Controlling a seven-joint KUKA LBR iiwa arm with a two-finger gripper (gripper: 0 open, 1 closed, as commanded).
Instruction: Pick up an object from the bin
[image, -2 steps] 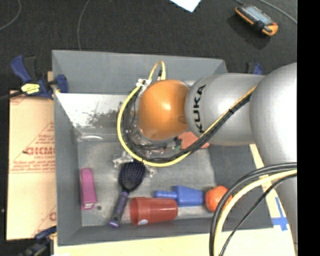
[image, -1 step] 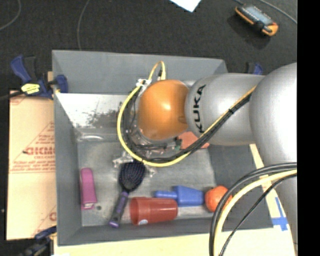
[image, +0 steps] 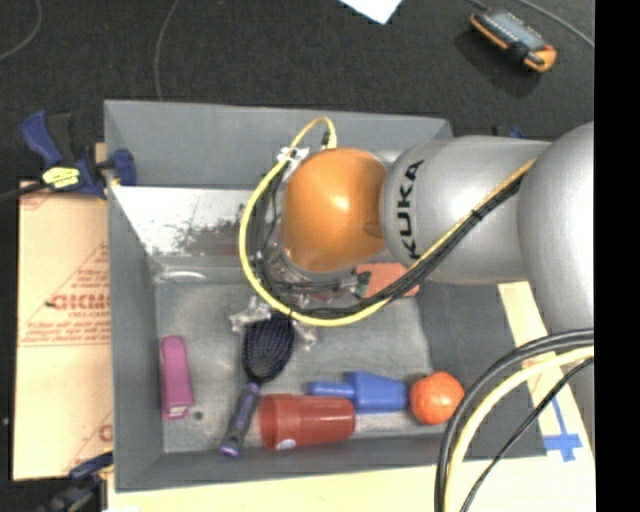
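The arm (image: 470, 215) reaches in over the grey bin (image: 260, 125), and its orange cover (image: 332, 210) (ringed by a loop of yellow cable) hides most of the gripper (image: 287, 308). Whether the gripper is spread or closed cannot be told, and nothing can be seen held in it.

The thing nearest to it is a hairbrush (image: 266, 352) with a dark oval bristle head and a purple handle. The gripper hangs just beyond the head of the hairbrush, on the side toward the bin's back wall, close to the bristles. Contact cannot be made out.

The hairbrush lies on the bin floor with its handle slanting toward the front wall. A red cylindrical container (image: 308, 421) lies on its side just right of the handle's tip. Farther right of the hairbrush lies a blue bottle-shaped thing (image: 368, 390), with an orange ball (image: 436, 397) touching its far end. Left of the hairbrush, apart from it, lies a pink oblong block (image: 176, 377).
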